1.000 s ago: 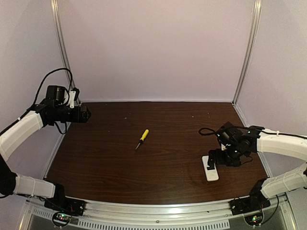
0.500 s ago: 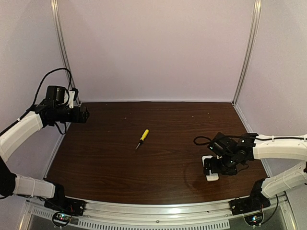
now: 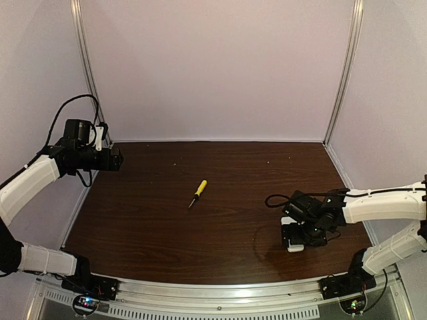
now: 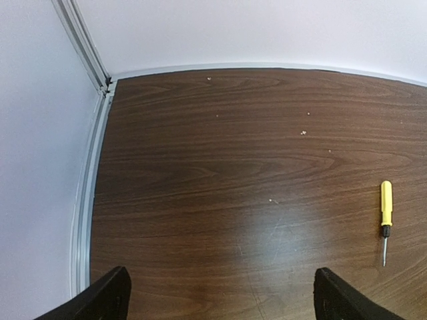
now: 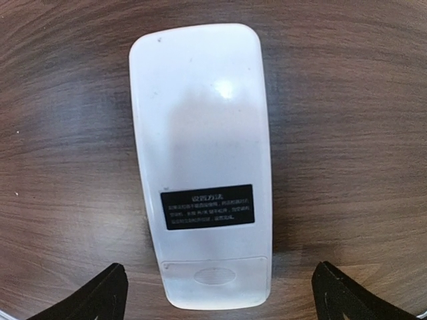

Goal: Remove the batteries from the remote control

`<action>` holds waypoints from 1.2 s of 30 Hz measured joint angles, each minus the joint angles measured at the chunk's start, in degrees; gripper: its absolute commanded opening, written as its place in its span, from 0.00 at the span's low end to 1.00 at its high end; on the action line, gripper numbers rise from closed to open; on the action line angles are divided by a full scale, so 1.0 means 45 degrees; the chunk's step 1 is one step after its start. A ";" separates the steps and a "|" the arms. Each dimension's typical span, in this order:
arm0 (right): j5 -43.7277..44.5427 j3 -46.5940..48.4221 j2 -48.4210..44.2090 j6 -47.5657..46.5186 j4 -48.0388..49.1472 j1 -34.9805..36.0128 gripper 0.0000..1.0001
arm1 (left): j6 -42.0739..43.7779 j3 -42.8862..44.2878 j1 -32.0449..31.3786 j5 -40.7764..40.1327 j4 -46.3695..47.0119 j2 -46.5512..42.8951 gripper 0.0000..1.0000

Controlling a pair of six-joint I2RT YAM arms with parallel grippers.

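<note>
The white remote control (image 5: 200, 160) lies back side up on the brown table, with a black label and its battery cover shut at the near end. In the top view only its ends (image 3: 294, 247) show under the right arm. My right gripper (image 5: 220, 293) is open, low over the remote, one finger on each side of its cover end; it also shows in the top view (image 3: 293, 235). My left gripper (image 4: 220, 300) is open and empty, held high over the far left corner (image 3: 119, 160). The batteries are hidden.
A yellow-handled screwdriver (image 3: 197, 192) lies mid-table, also seen in the left wrist view (image 4: 385, 220). Pale walls and metal posts (image 3: 85, 67) close the table at left, back and right. A rail runs along the near edge (image 3: 213, 293).
My right gripper has moved left and toward the near edge, coming down over the remote and covering most of it. The left arm has barely moved.
</note>
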 measured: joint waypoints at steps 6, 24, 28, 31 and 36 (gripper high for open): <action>0.0019 -0.0141 0.0340 0.0053 0.0505 0.0092 0.86 | 0.0000 0.0000 0.0000 0.0000 0.0000 0.0000 0.97; 0.0291 -0.0787 0.0534 0.0107 0.1239 0.0189 0.56 | -0.0005 0.0000 0.0000 -0.0044 0.0000 0.0000 0.97; 0.0403 -0.0792 0.0529 0.0087 0.1263 0.0204 0.49 | 0.0000 0.0000 0.0000 -0.0044 0.0000 0.0000 0.97; 0.0437 -0.0787 0.0529 0.0073 0.1253 0.0209 0.44 | -0.0005 0.0000 0.0000 -0.0039 0.0000 0.0000 0.97; 0.0471 -0.0719 0.0554 -0.0078 0.1175 0.0209 0.41 | 0.0000 0.0000 0.0000 0.0015 0.0000 0.0000 0.97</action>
